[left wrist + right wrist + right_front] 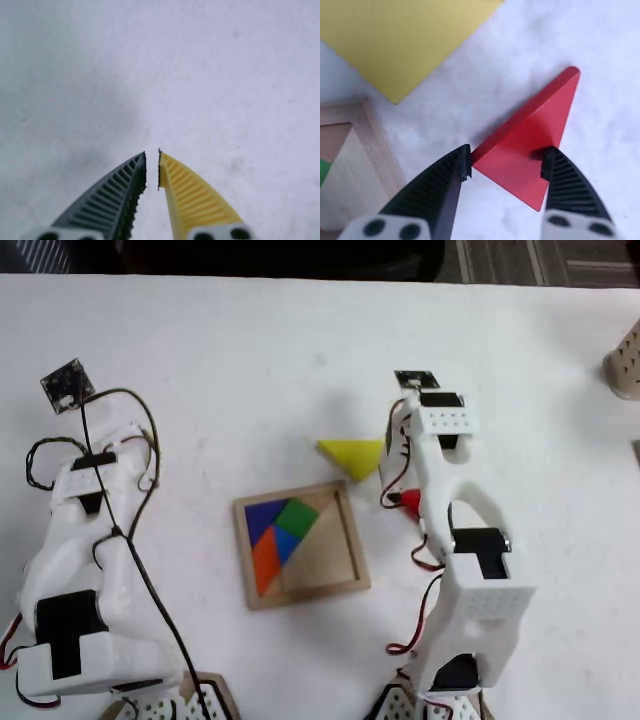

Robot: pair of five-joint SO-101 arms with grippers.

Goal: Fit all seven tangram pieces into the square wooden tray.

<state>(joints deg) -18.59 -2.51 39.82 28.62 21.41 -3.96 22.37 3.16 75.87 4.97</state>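
Both arms are white 3D-printed shells w/ black servo blocks showing thru. The left arm [75, 570] has long black cables [140, 570] over it + a small black square cam board [68, 386], while the right arm [465, 570] has red & black wires [425, 610] and grids of tiny holes in its white plates. Left tool [152, 152] = one dark grey finger [112, 195] + one yellow finger [190, 195], both ribbed, on white mounts w/ dark screw holes; right tool [506, 155] has two black ribbed fingers [432, 192], same mounts.
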